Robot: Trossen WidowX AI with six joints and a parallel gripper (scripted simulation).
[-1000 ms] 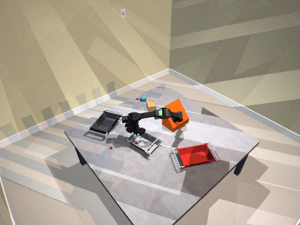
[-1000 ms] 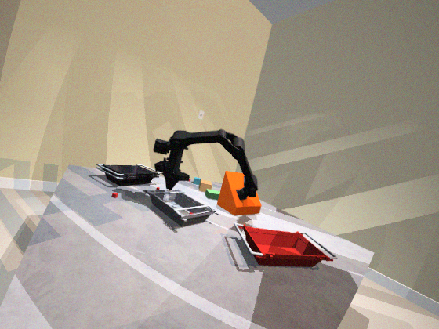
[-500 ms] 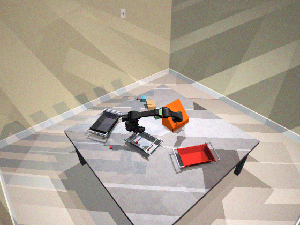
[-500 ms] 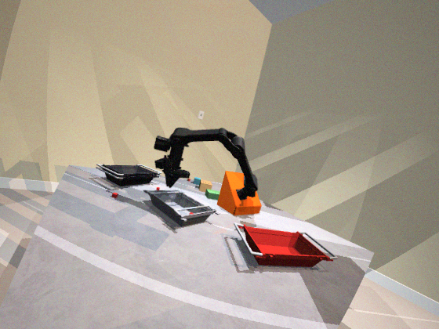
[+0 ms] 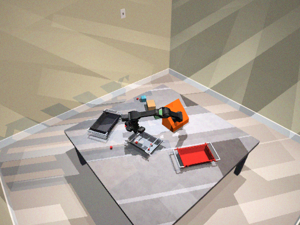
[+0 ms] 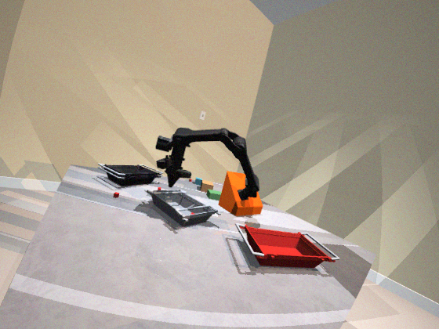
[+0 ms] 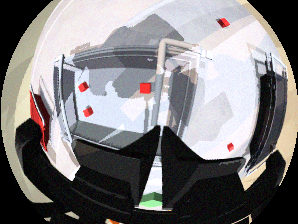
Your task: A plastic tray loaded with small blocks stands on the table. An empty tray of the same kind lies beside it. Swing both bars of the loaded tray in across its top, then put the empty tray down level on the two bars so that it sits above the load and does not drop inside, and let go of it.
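The loaded tray, a grey one [image 5: 138, 148] [image 6: 172, 215] [image 7: 105, 136], stands mid-table with small red blocks [image 5: 136, 142] [image 7: 145, 88] inside. One bar [image 5: 155, 142] [image 6: 192, 209] lies across its top near the right end in the top view. The other bar [image 7: 159, 85] shows over the load in the wrist view, just beyond the fingertips; its height and any contact are unclear. My gripper [image 5: 136, 132] [image 6: 171, 186] [image 7: 161, 129] is shut and empty above the tray's far end. A black tray [image 5: 105, 122] [image 6: 133, 178] and a red tray [image 5: 195, 156] [image 6: 286, 248] stand empty at either side.
An orange wedge [image 5: 177, 112] [image 6: 235, 196] stands by the arm's base. A tan block [image 5: 151, 104] [image 6: 206, 186], a blue block [image 5: 143, 98] [image 6: 198, 181] and a green block [image 6: 214, 194] lie behind. Loose red blocks [image 5: 111, 147] [image 6: 116, 194] [image 7: 230, 147] lie beside the grey tray.
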